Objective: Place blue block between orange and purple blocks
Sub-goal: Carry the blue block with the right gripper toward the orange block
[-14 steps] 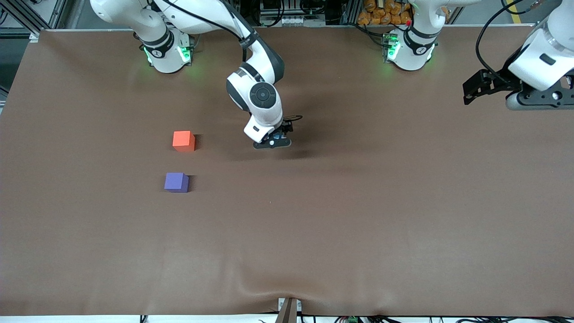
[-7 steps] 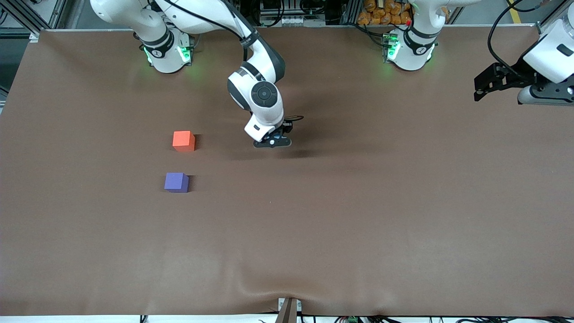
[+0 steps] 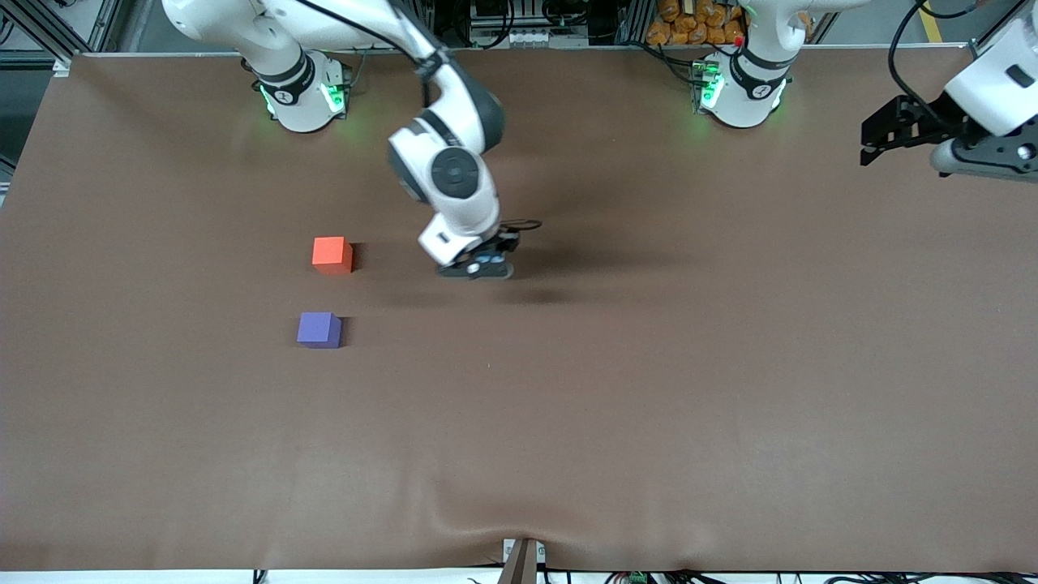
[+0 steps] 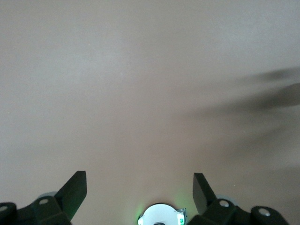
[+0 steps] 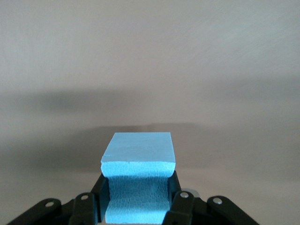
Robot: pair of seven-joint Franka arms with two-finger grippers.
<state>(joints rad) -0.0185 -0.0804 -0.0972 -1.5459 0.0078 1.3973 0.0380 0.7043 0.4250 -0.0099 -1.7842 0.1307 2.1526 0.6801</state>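
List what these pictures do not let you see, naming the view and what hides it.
- Blue block: in the front view, hidden under the right arm's hand; in the right wrist view, its lower end is cut off by the picture's edge.
- Right gripper: the front view cannot show whether the block has left the table.
- Orange block, purple block: absent from both wrist views.

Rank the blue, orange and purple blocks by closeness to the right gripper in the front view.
1. blue block: clamped in the right gripper.
2. orange block: on the table, toward the right arm's end.
3. purple block: nearer the front camera than the orange block.
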